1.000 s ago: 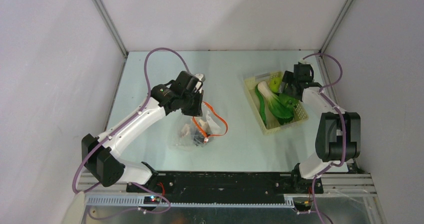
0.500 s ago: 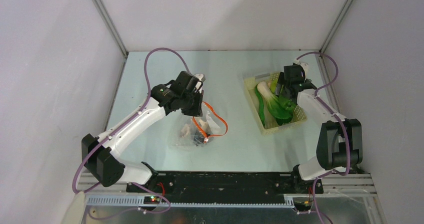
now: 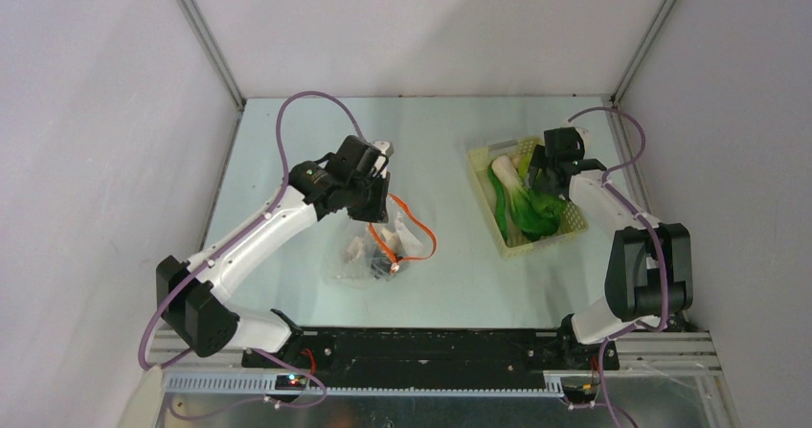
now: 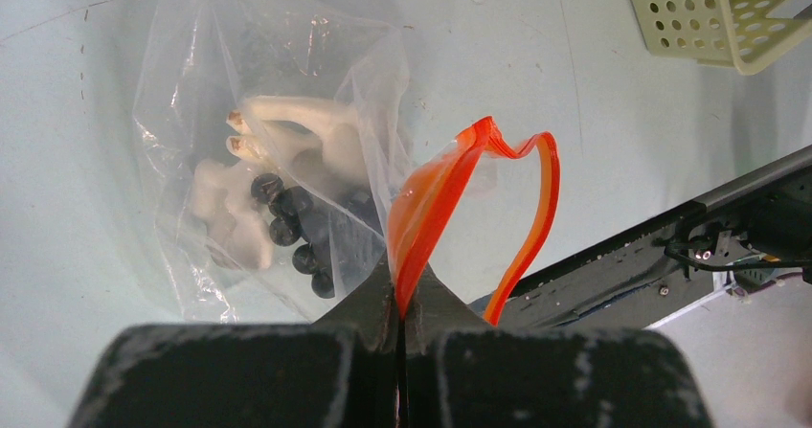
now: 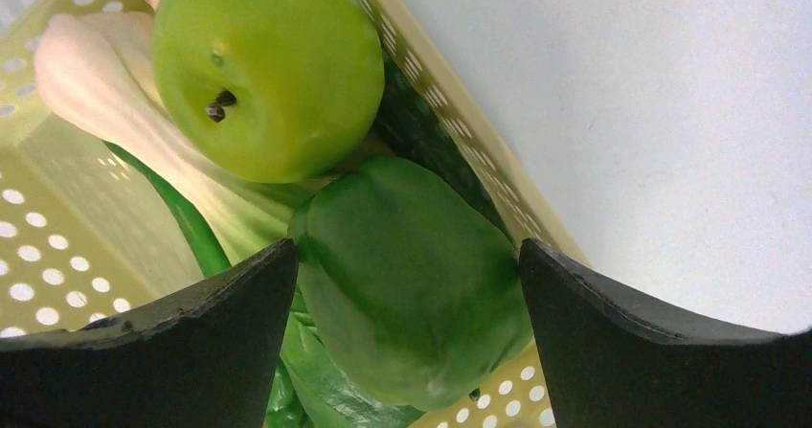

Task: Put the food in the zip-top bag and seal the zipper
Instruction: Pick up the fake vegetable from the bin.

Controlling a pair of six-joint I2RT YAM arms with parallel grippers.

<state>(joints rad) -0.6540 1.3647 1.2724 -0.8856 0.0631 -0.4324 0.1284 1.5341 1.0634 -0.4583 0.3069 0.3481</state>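
1. Zip-top bag (image 4: 278,55): slumped on the tabletop (image 4: 594,93) left of centre, mouth agape; already holds pale ginger-like roots and dark grapes (image 4: 297,232).
2. Zipper (image 4: 436,193): orange-red strip, unsealed, looped upward; pinched at one point by the left fingers (image 4: 397,318), shut tight on it and unmoved from a second ago.
3. Food still outside: green pepper (image 5: 412,275), green apple (image 5: 273,64), bok choy (image 5: 86,59), long green vegetable, all in the pale yellow basket (image 5: 460,122), well apart from the bag.
4. Right fingers (image 3: 551,171): spread wide, gripping the green pepper; now shifted inward over the basket from its far edge, straddling the pepper.
5. Meaning, as judged: pepper pick under way; more than three items left to bag, sealing after.
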